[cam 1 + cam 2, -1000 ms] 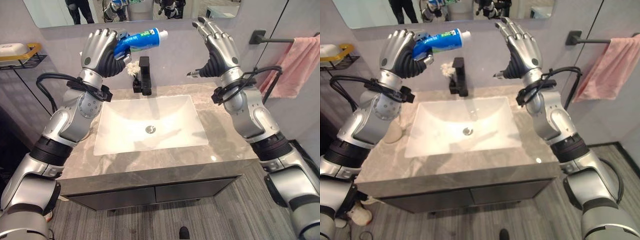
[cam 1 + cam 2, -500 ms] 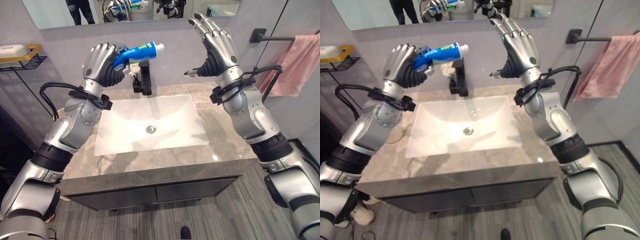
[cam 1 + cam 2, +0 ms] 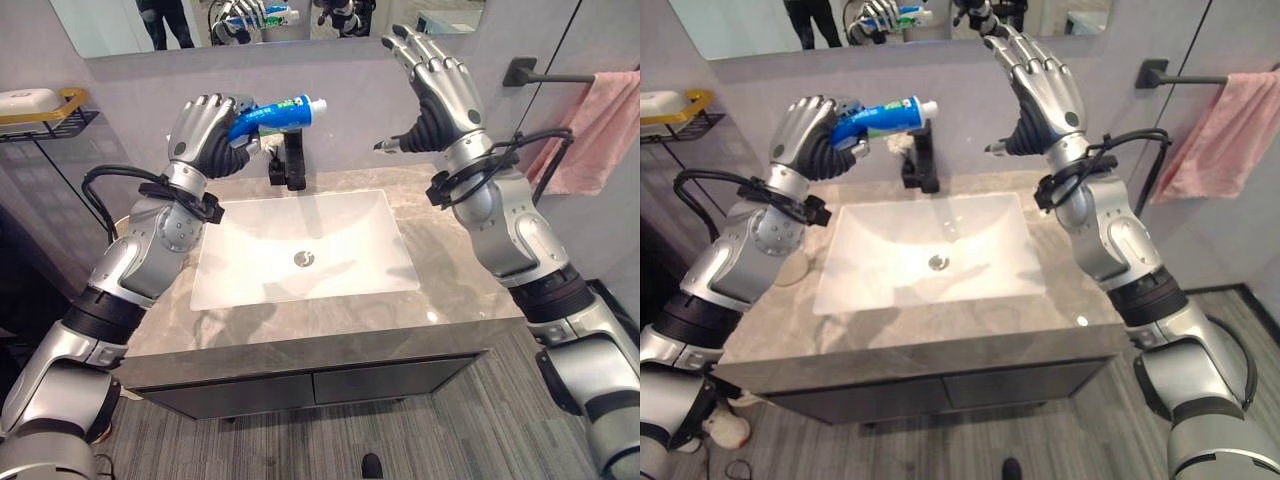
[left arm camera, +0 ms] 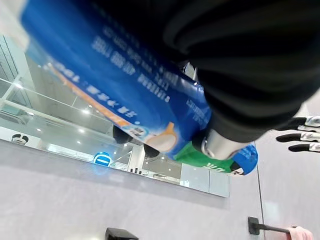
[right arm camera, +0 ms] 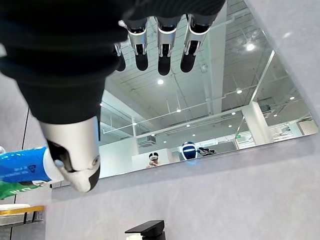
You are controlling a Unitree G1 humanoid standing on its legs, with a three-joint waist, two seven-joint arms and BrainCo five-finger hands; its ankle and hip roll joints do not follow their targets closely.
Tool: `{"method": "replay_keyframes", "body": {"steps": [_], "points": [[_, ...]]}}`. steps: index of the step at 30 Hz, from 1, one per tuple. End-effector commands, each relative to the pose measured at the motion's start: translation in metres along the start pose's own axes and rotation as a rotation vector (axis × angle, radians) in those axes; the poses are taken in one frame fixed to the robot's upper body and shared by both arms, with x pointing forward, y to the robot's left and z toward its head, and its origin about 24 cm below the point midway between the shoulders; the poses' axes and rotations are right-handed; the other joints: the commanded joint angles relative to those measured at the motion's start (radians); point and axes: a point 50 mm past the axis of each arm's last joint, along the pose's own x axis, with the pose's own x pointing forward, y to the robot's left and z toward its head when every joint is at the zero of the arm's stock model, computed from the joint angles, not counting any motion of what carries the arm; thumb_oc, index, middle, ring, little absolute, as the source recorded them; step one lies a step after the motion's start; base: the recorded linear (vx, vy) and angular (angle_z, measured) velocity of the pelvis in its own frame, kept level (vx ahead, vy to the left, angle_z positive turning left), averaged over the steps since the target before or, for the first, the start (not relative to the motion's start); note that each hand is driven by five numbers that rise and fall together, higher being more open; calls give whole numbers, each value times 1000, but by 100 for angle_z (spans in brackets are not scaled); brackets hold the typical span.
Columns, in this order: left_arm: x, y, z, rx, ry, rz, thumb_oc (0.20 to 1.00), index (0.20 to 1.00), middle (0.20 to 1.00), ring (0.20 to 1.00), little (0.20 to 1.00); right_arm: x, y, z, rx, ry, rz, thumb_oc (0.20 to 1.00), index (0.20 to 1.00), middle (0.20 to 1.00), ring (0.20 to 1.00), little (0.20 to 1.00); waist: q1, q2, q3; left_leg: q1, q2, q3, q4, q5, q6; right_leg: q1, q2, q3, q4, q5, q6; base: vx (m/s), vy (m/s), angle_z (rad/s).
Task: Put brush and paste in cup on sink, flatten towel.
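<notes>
My left hand point(image 3: 205, 130) is clenched around the blue toothpaste tube point(image 3: 272, 113), raised above the rear left corner of the white sink basin point(image 3: 305, 248). The tube lies roughly level (white cap toward the right), just above the black faucet point(image 3: 291, 160). My right hand point(image 3: 440, 95) is raised above the rear right of the grey countertop point(image 3: 460, 290), fingers straight and spread, grasping nothing. The pink towel point(image 3: 598, 125) hangs bunched on the black wall bar point(image 3: 545, 76), well apart from both hands.
</notes>
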Motion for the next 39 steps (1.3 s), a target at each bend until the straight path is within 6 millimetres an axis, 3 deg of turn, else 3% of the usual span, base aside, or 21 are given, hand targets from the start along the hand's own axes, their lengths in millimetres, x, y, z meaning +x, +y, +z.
{"method": "replay_keyframes", "body": {"steps": [1,10,19,23,27,32,39], "points": [[21,24,7,126,-69,66,200,200,200,200,200,12,-22,11,-41,-96,-31,1000,1000,1000,1000,1000,0,-50,-42,-74,65,-74,10,68,-41,65,-113,-42,0,-39,105,0,0,0],[32,19,16,173,-91,57,200,200,200,200,200,26,-29,27,-14,-154,-19,1000,1000,1000,1000,1000,-1,-58,-38,-76,67,-73,10,68,-40,62,-110,-40,0,-38,106,0,0,0],[31,24,9,165,-50,100,200,200,200,200,200,32,-42,26,-6,-140,-74,1000,1000,1000,1000,1000,-2,-61,-37,-77,63,-75,10,64,-38,60,-111,-39,0,-38,105,0,0,0],[31,30,4,136,-24,143,200,200,200,200,200,33,-43,13,1,-80,-82,1000,1000,1000,1000,1000,-1,-62,-40,-77,62,-75,10,64,-37,61,-113,-42,0,-39,106,0,0,0],[28,36,-4,112,13,187,200,200,200,200,200,29,-40,0,21,-22,-83,1000,1000,1000,1000,1000,-2,-62,-42,-75,61,-76,10,62,-36,65,-113,-44,0,-40,105,0,0,0],[27,36,-10,69,34,202,200,200,200,200,200,24,-17,-26,0,95,-1,1000,1000,1000,1000,1000,1,-61,-44,-70,59,-76,10,61,-36,72,-113,-47,0,-40,105,0,0,0],[31,37,-5,79,0,181,200,200,200,200,200,27,-1,-21,-25,77,67,1000,1000,1000,1000,1000,5,-57,-42,-68,60,-78,10,64,-38,74,-113,-48,0,-40,105,0,0,0]]}}
